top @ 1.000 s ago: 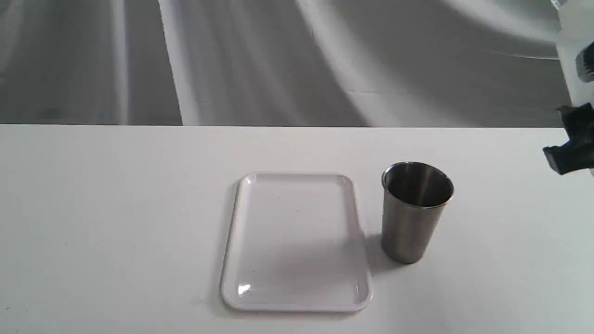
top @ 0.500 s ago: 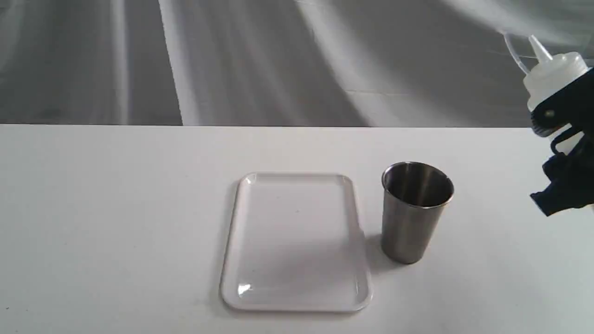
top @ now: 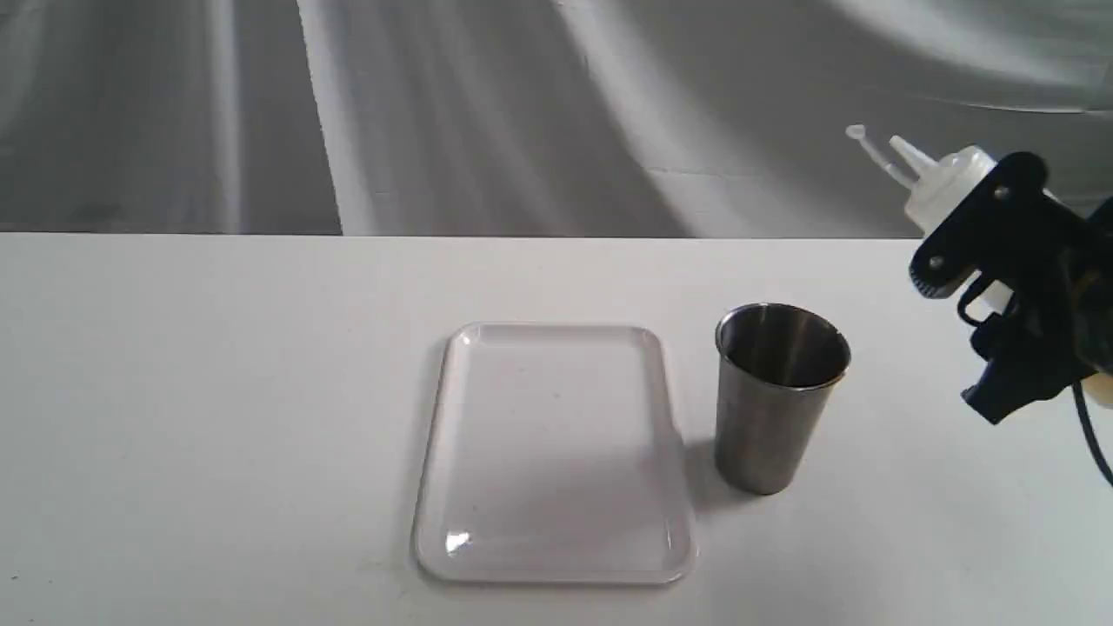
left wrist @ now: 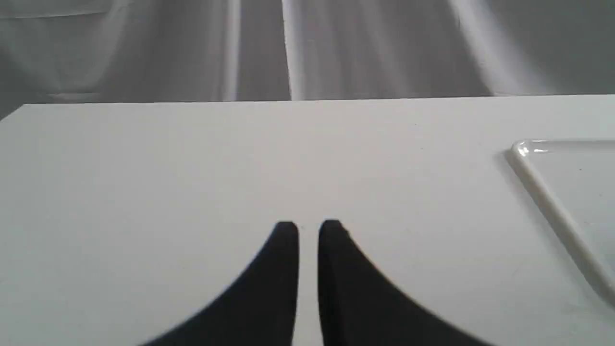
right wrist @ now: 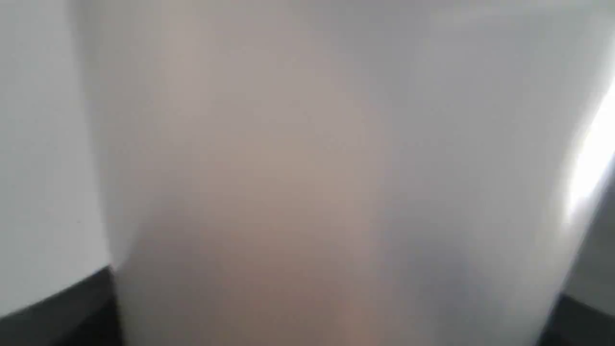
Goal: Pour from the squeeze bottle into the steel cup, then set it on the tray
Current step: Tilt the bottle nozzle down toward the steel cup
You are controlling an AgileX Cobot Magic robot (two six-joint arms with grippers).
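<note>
Exterior: the right gripper (top: 978, 313) was clamped on the squeeze bottle (top: 948, 187), up in the air at the far right of the table (top: 217, 391). The bottle was tilted, nozzle pointing up and left toward the cup side, with the tethered tip cap hanging off beside the nozzle. The nozzle was well apart from the steel cup (top: 778, 409), higher and further right. The cup stood upright on the table just right of the tray (top: 556, 435), close to its long edge but not touching. The tray lay flat near the table's middle with nothing on it. Grey draped cloth (top: 435, 113) sat behind.

Left wrist: the left gripper (left wrist: 307, 228) hung well above bare table, its two black fingers brought together with only a thin slit between the tips and nothing in them. One rounded corner of the tray rim showed at the frame edge, well apart from the fingers.

Right wrist: the bottle body filled almost the whole frame, badly blurred, whitish with a brownish tint in part of it. Black fingers (right wrist: 57, 312) showed on either side of it, pressed against its wall.
</note>
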